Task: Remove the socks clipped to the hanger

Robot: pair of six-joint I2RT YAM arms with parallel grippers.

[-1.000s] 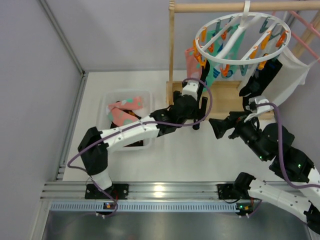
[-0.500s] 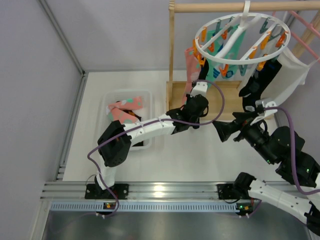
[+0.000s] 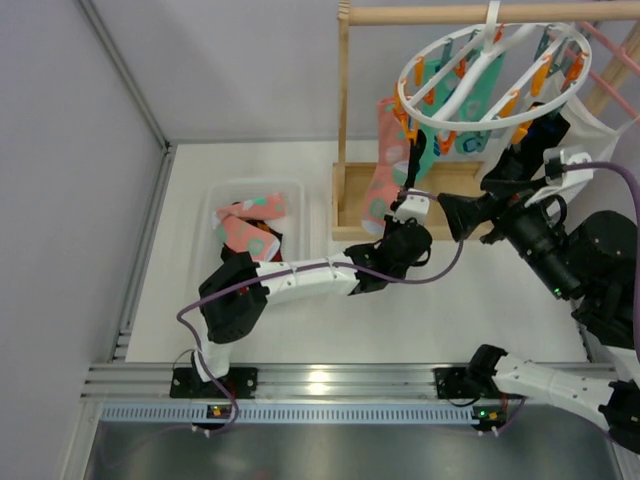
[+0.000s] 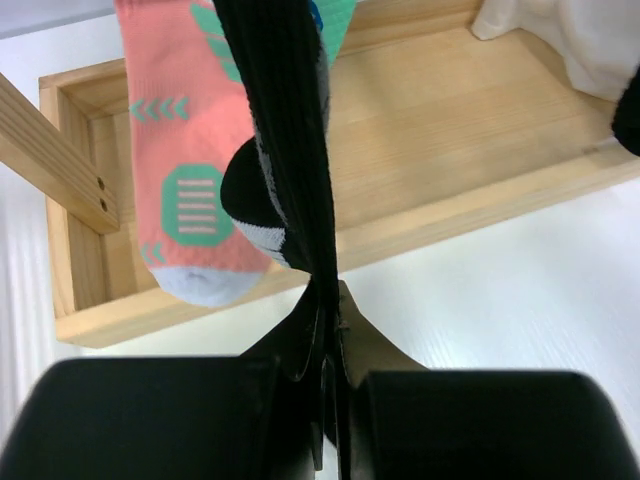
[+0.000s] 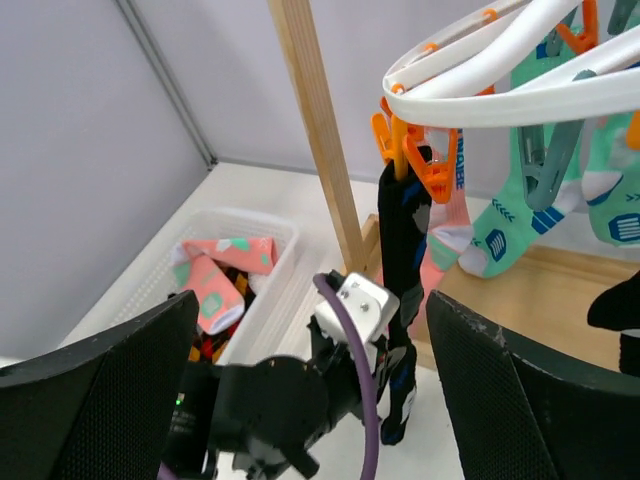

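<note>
Though loose, pink socks (image 3: pixel 248 228) in bin (image 3: pixel 255 184)

No words, numbers or brand marks can be read anywhere here. The nearest thing is a short run of dark blue marks down the pale cuff of a sock (image 5: pixel 459 180) hanging just behind an orange peg (image 5: pixel 437 172), seen from the right wrist. They may be lettering, but they are too small to make out. The pink sock (image 4: pixel 180 150) carries a teal badge of plain bars and a row of chevrons, no letters.
</note>
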